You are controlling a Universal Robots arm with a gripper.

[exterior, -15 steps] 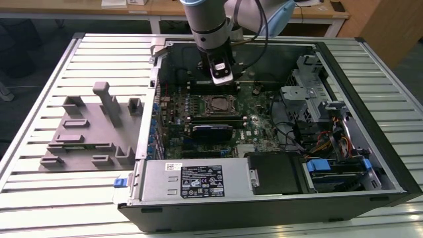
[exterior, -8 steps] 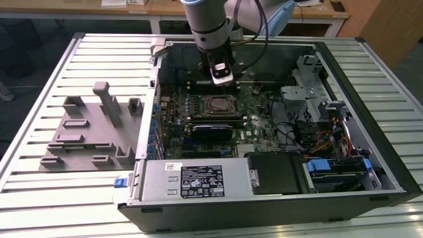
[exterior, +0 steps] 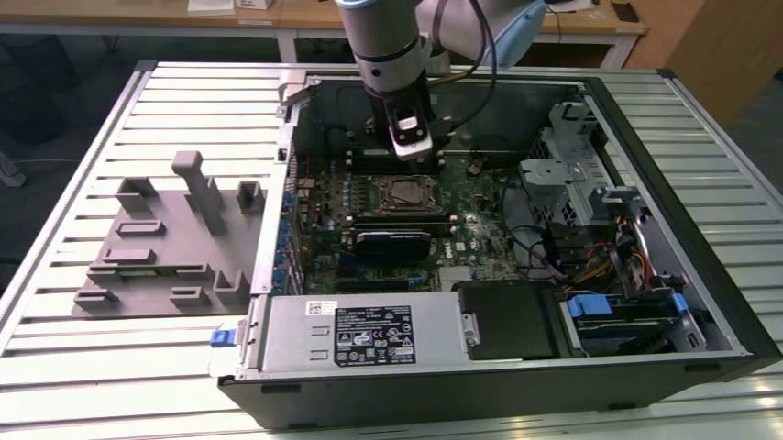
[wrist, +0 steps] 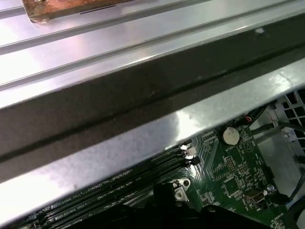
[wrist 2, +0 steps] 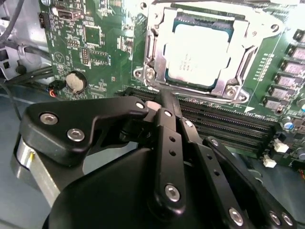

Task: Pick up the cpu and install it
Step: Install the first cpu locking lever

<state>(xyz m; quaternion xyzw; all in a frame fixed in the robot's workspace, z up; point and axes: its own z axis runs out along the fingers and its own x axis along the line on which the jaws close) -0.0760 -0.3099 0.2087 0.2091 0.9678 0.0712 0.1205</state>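
A: What is the gripper (wrist 2: 164, 98) doing?

B: In the second wrist view its black fingers (wrist 2: 167, 143) lie pressed together with nothing between them, the tips hovering over the memory slots (wrist 2: 224, 126) of the motherboard (wrist 2: 95, 52).

A: And the cpu (wrist 2: 200, 52)?

B: It sits flat inside the socket frame (wrist 2: 152, 57), apart from the tips, at about one o'clock from them in that view.

A: From outside?

B: In the exterior view the arm (exterior: 389, 55) reaches down into the open computer case (exterior: 636, 275); the socket lies at six o'clock, just beyond the gripper. A grey fixture block (exterior: 171, 247) rests on the slatted table (exterior: 73, 165), at nine o'clock of the case.
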